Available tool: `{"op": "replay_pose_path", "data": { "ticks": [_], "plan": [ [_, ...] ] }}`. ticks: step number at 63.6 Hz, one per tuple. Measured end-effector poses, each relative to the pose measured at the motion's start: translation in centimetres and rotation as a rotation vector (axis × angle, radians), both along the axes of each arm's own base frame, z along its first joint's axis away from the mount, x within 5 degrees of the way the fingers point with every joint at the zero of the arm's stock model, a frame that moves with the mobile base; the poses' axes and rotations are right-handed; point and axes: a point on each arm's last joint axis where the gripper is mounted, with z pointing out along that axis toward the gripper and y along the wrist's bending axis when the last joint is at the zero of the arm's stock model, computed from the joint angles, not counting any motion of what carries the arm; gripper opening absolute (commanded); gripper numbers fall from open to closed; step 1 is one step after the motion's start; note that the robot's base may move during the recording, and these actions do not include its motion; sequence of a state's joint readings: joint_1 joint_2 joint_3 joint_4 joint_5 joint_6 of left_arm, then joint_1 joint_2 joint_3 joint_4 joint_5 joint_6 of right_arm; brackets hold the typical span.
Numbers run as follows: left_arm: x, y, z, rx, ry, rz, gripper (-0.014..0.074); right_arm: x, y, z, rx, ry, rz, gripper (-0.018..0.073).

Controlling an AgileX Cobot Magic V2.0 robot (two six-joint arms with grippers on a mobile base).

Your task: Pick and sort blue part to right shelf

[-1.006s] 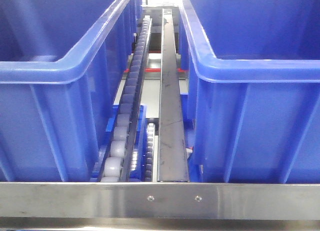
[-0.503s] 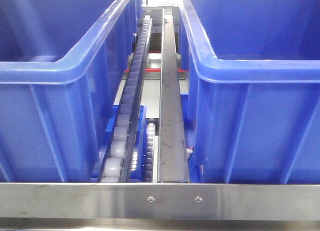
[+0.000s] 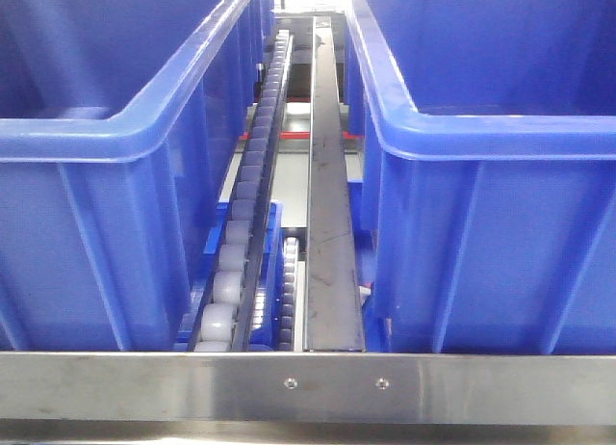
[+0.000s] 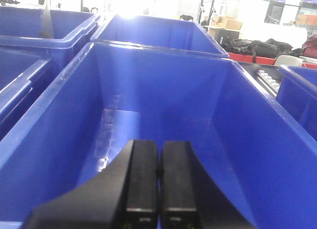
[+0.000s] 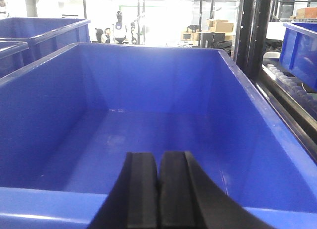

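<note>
Left tool [image 4: 159, 184], black fingers pressed together and holding nothing, hangs over a large open-top blue plastic bin [image 4: 59, 90]. Right tool [image 5: 158, 189], likewise closed, hangs over a second blue bin [image 5: 44, 75]. Between bins run the stainless-steel shelf's [image 3: 308, 385] pale rollers [image 3: 231, 262] and flat rail [image 3: 330, 223]. Blue part unseen.

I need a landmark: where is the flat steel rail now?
In the front view, the flat steel rail runs centrally, right of the roller track, between both blue bins.
</note>
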State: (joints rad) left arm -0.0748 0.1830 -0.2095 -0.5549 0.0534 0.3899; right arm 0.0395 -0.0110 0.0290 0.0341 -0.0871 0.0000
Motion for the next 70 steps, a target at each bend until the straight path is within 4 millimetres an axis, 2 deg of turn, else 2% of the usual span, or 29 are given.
{"op": "replay_pose_path", "data": {
  "ticks": [18, 23, 29, 43, 62, 70],
  "plan": [
    [0.0, 0.0, -0.3, 0.003, 0.006, 0.001, 0.0133, 0.0, 0.0, 0.0, 0.000, 0.000, 0.000, 0.0054],
    [0.1, 0.1, -0.6, 0.067, 0.005, 0.014, 0.0133, 0.0, 0.0, 0.0, 0.000, 0.000, 0.000, 0.0054],
    [0.3, 0.1, -1.7, 0.181, 0.024, 0.027, 0.0133, 0.0, 0.0, 0.0, 0.000, 0.000, 0.000, 0.0054],
    [0.2, 0.2, -4.1, 0.195, 0.078, 0.029, 0.0133, 0.0, 0.0, 0.0, 0.000, 0.000, 0.000, 0.0054],
    [-1.0, 0.3, -6.1, 0.190, 0.002, 0.037, 0.0133, 0.0, 0.0, 0.0, 0.000, 0.000, 0.000, 0.0054],
    [-1.0, 0.3, -5.8, 0.182, -0.033, 0.042, 0.0133, 0.0, 0.0, 0.0, 0.000, 0.000, 0.000, 0.0054]
  ]
}}
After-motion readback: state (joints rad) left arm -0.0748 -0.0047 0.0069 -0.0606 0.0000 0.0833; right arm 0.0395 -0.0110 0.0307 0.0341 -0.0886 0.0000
